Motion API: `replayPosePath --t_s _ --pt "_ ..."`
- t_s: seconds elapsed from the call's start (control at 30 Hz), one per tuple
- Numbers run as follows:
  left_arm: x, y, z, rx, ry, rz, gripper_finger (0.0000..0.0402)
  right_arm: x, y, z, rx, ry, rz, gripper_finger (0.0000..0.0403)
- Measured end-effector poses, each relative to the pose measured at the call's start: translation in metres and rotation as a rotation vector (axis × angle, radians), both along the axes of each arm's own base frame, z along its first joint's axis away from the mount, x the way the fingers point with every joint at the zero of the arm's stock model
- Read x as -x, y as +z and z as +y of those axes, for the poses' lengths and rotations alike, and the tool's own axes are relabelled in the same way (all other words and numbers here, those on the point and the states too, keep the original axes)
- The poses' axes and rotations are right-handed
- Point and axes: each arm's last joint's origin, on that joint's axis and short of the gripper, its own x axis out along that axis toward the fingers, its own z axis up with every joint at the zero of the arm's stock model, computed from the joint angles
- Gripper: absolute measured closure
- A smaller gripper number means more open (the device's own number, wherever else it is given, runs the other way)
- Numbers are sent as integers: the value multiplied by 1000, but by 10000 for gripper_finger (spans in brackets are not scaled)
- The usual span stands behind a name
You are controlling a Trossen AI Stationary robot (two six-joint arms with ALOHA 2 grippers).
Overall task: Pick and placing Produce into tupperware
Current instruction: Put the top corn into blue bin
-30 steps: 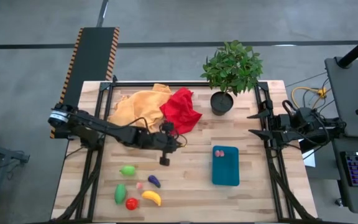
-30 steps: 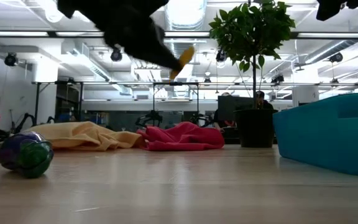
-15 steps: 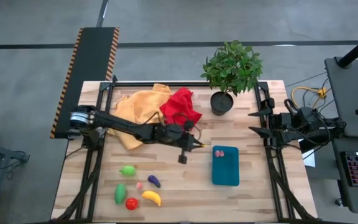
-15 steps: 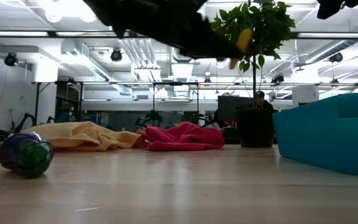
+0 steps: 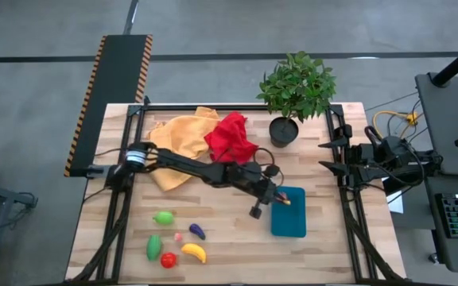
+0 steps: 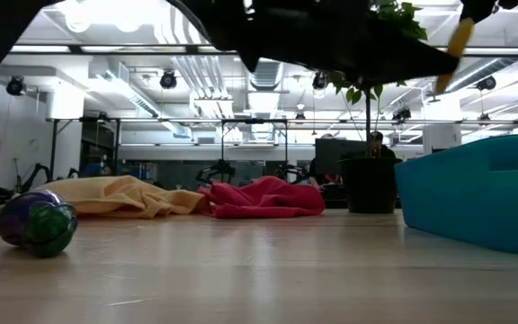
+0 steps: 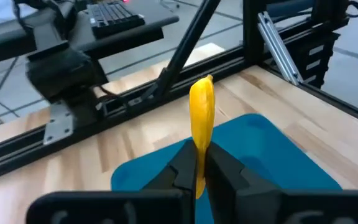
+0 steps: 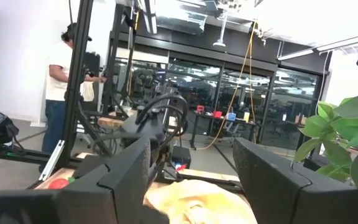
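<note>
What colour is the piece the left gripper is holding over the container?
Yellow: the left gripper holds a slim yellow piece, clearest in the left wrist view.

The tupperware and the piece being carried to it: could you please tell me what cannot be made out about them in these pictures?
- High view: the left gripper covers the upper end of the tupperware, so its contents there are hidden.
- Low view: the tupperware's wall blocks its inside; the picture's edge cuts it off.
- Left wrist view: the fingers hide the lower end of the thin yellow piece; which produce it is stays unclear.
- High view: the small pink bit is too small to identify.
</note>
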Motion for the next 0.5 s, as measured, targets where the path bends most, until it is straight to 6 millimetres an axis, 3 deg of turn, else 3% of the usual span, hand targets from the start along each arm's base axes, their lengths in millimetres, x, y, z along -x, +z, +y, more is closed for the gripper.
replayPosePath --t_s 0.27,0.5 --pt "-18 -18 0 5 2 35 399 1 2 0 -1 0 -5 179" --pt "-19 -33 0 -1 6 81 399 1 2 0 -1 1 -5 179"
